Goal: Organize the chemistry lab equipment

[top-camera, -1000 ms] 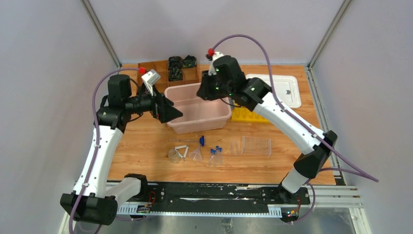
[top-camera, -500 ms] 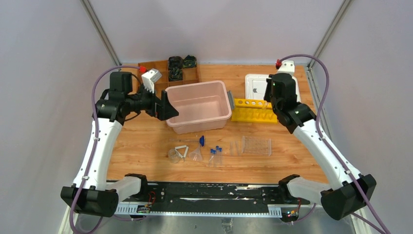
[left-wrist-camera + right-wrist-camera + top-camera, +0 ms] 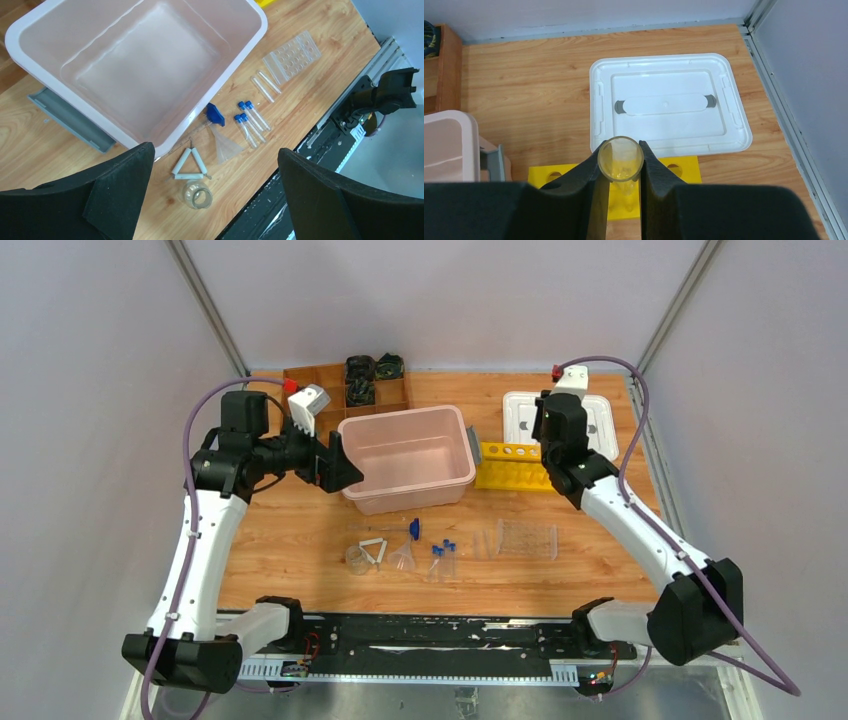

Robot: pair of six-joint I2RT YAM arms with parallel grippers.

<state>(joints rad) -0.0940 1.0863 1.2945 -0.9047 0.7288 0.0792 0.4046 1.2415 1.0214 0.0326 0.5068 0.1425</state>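
The left gripper (image 3: 345, 465) hung spread wide and empty above the left end of the pink bin (image 3: 235, 65), which stood open on the table (image 3: 290, 530) in front of the brown compartment box (image 3: 325, 380).

Near the front edge of the table, the loose lab equipment lay in a rough row. The small clear beaker (image 3: 196, 194) stood furthest left, with the white wire triangle (image 3: 188, 165) just beside it. Next came the funnel (image 3: 226, 146), lying on its side. The blue-tipped rod (image 3: 216, 115) lay behind it, close against the bin wall. Then came the blue-capped tubes (image 3: 250, 120) in a cluster, two uncapped clear tubes (image 3: 265, 86), and the clear rectangular tray (image 3: 292, 56).

To the right of the bin sat the yellow tube rack (image 3: 510, 465). The right gripper (image 3: 620, 170) was above it, closed on a clear tube (image 3: 620, 159) held upright. Whether the tube's lower end had entered a hole could not be told. The white lid (image 3: 666, 105) lay flat beyond the rack.
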